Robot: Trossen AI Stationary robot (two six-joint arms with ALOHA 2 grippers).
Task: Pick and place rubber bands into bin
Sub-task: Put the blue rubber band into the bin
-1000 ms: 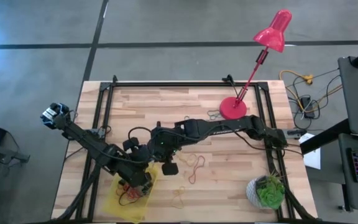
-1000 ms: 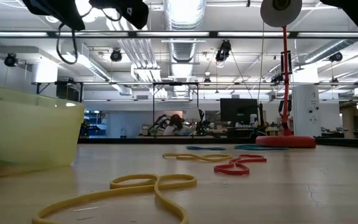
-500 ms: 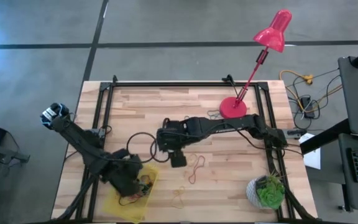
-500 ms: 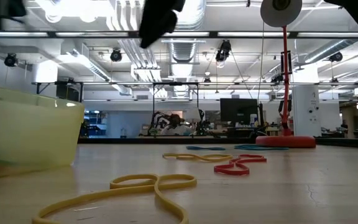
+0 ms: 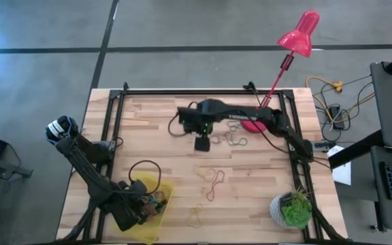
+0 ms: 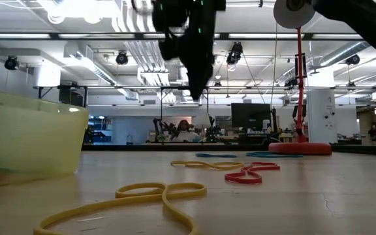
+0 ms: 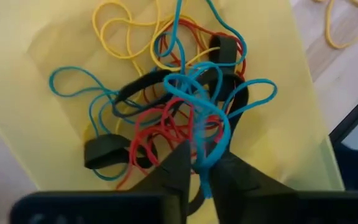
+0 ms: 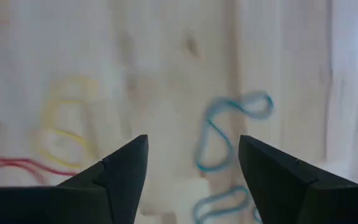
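A tangle of blue, red, yellow and dark rubber bands (image 7: 173,106) lay in the yellow bin (image 5: 156,199) at the table's front left. The left gripper (image 7: 199,163) hung over it, fingers pinched on a blue rubber band (image 7: 205,134). More bands lay loose mid-table. The right gripper (image 8: 191,163), fingers spread and empty, hovered above blurred blue bands (image 8: 229,134) near the red lamp base (image 5: 255,120), which the arm partly hid.

Tangled rubber bands (image 7: 179,106) in yellow bin (image 7: 55,168); loose bands (image 5: 214,182) on wood.
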